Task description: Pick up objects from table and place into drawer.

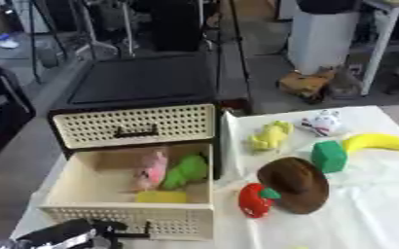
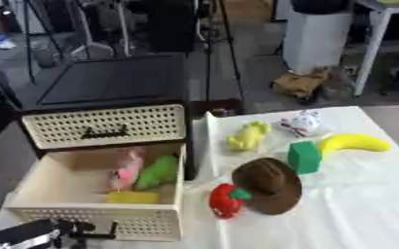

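Item: drawer unit [image 1: 133, 125], woven cream fronts in a black frame, standing at the left of the white-clothed surface [image 1: 365, 209]. The upper drawer is shut; the lower drawer [image 1: 126, 214] is drawn fully out toward the camera.

Stowed in the open drawer, three pieces:
- pink soft toy [image 1: 153, 170], leaning at the middle;
- green soft toy [image 1: 184, 171], just beside the pink one, against the right wall;
- yellow block [image 1: 161, 196], lying flat at the front.

Remaining on the surface, six pieces, all to the right of the drawer:
- red fruit with green stalk [image 1: 254, 200], nearest the drawer, touching the hat's brim;
- brown hat [image 1: 297, 183], at the middle of the group;
- green cube [image 1: 328, 156], just behind the hat;
- yellow banana [image 1: 378, 142], at the right, next to the cube;
- yellow soft toy [image 1: 271, 135], near the far edge;
- small white figure with red marks [image 1: 323, 122], farthest back.

Left hand [image 1: 92, 234]: shown only in part at the lower left corner, in front of the drawer's front panel; whether its fingers are spread or curled cannot be told, and nothing is seen held in it. Right hand: shown in neither view.

Progress, as judged: roughly a third of the pieces are placed; six are left to be lifted and put in. No piece is in transit. The drawer is left open and room is seen in its left half.
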Tool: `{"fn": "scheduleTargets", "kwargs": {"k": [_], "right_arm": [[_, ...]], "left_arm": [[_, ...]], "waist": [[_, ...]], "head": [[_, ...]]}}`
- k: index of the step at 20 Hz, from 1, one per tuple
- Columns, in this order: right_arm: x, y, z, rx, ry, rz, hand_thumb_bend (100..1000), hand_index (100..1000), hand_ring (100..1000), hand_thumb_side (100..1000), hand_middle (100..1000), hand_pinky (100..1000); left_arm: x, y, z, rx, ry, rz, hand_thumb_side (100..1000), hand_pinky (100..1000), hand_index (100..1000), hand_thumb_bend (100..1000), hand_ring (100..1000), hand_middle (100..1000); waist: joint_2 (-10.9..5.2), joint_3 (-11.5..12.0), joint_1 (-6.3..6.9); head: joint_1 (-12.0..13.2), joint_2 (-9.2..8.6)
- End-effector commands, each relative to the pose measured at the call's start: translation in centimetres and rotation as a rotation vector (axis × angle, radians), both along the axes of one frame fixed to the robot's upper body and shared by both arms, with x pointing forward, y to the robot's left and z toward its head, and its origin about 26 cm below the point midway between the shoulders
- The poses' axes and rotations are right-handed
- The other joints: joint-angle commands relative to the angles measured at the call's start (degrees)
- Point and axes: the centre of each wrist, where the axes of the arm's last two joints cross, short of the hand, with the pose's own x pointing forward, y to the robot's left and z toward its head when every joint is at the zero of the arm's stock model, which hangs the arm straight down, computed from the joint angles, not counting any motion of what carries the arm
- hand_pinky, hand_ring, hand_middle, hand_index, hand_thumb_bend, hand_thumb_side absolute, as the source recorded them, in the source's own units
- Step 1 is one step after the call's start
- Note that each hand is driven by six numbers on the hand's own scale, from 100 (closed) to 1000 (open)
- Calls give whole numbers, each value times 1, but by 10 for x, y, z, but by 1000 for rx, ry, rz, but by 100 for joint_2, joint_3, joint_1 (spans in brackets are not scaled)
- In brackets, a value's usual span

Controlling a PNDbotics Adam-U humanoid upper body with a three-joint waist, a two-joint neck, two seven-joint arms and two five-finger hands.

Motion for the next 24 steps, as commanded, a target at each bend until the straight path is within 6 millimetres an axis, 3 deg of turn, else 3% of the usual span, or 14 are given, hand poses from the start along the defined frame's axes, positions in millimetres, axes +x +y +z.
{"fn": "scheduleTargets", "kwargs": {"k": [1,7,11,13,14,15,19,24], "right_arm": [[-3,1,9,-20,-25,1,277,787,773,1000,654,699],[-3,1,9,-19,-24,1,280,785,771,1000,649,698],[-3,1,9,-19,-24,1,281,784,772,1000,649,699],[-3,1,9,-19,-24,0,280,784,772,1000,648,698],[-3,1,10,-19,-25,0,280,784,772,1000,648,698],[-3,1,10,-19,-25,1,284,784,771,1000,647,698],[-3,1,9,-20,-23,1,289,783,771,1000,646,699],[-3,1,8,-22,-20,0,294,782,770,1000,644,699]], "left_arm": [[1,0,11,-6,-31,-28,1000,782,1000,100,917,1000],[-4,-4,16,-117,-2,-91,1000,836,1000,100,931,1000],[-8,-3,23,-146,-72,-142,1000,860,1000,100,947,1000],[-10,-4,27,-127,-130,-200,1000,961,1000,100,1000,1000],[-11,-3,27,-98,-171,-241,1000,961,1000,100,1000,1000],[-11,-1,25,-65,-205,-268,1000,1000,1000,100,1000,1000],[-7,11,8,37,-292,-304,1000,1000,1000,100,1000,1000],[-5,14,0,39,-359,-293,1000,1000,1000,100,1000,1000]], "waist": [[-60,11,-24],[-45,31,-17],[-38,48,-13],[-37,55,-10],[-35,59,-10],[-33,59,-11],[-25,51,-21],[-20,46,-19]], "head": [[6,-31],[-12,-38],[-25,-52],[-37,-57],[-43,-62],[-46,-72],[-60,-99],[-63,-99]]}}
